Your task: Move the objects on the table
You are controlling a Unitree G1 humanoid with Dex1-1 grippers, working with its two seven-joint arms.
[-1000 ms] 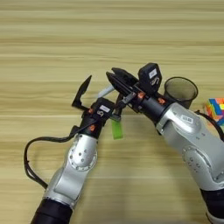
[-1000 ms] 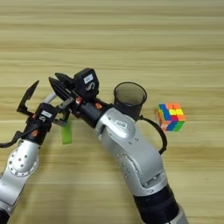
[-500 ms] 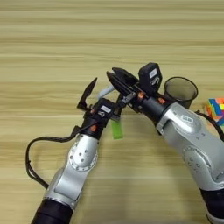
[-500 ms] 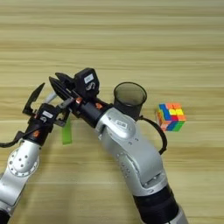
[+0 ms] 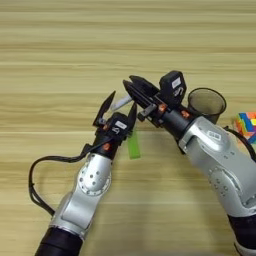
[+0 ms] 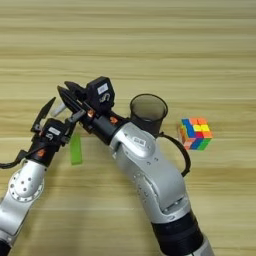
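My right gripper point(image 5: 129, 84) reaches in from the right, left of centre on the table point(image 5: 50, 45), and looks shut on the black marker pen point(image 5: 120, 104). Only the pen's pale end shows, below the fingers. That end lies between the spread fingers of my open left gripper point(image 5: 123, 99), which comes up from the lower left. The flat lime-green block point(image 5: 133, 145) lies on the wood just below both grippers. A black mesh pen cup point(image 5: 206, 102) stands upright behind my right forearm. The multicoloured puzzle cube point(image 6: 195, 133) sits to the right of the cup.
A black cable point(image 5: 34, 172) loops out from my left forearm over the near-left table. My right arm point(image 6: 150, 175) crosses the near right, close in front of the cup.
My left gripper has partly closed its fingers around the marker's pale end. The right arm, block, cup and cube have stayed put.
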